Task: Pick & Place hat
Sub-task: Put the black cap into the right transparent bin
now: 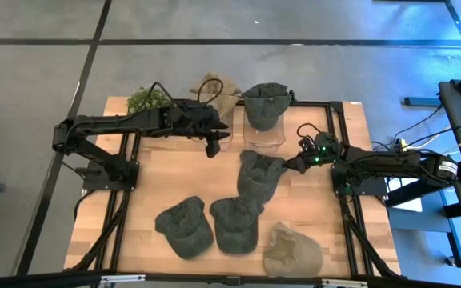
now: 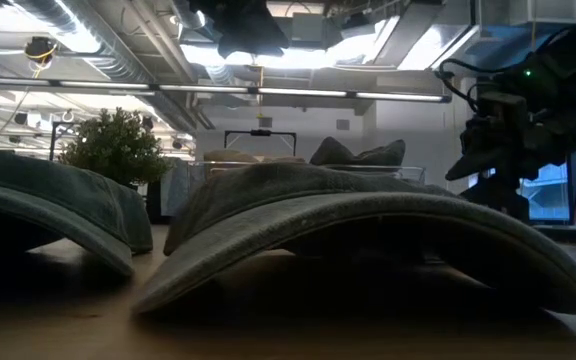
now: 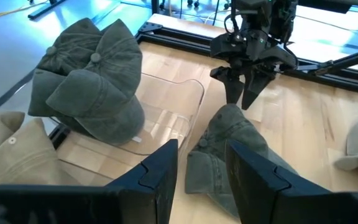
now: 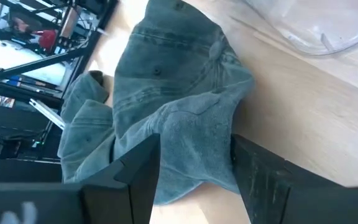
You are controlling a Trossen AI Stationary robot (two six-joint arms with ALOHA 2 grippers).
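Several caps lie on the wooden table. A dark green hat [image 1: 258, 174] lies crumpled at the middle, also seen as the hat [image 4: 173, 93] in the right wrist view. My right gripper [image 1: 288, 166] is open at its right side, slanting down, with the hat's cloth showing between its fingers [image 4: 135, 174]. My left gripper [image 1: 213, 148] hangs open and bare above the table, left of a clear container [image 1: 264, 136]. Another green hat [image 1: 264, 102] rests on the container's far rim. My right gripper comes at the middle hat's raised right part [image 3: 229, 115] slanting down from the table's right side. Its fingers stand on either side of the cloth. Whether they touch it I cannot tell. The hat lies on the table.
Two green hats [image 1: 185, 226] [image 1: 234, 224] and a tan hat [image 1: 292, 250] lie near the front edge. A tan hat [image 1: 218, 90] and a plant [image 1: 146, 100] stand at the far edge. Black frame rails [image 1: 350, 208] run along the table's sides.
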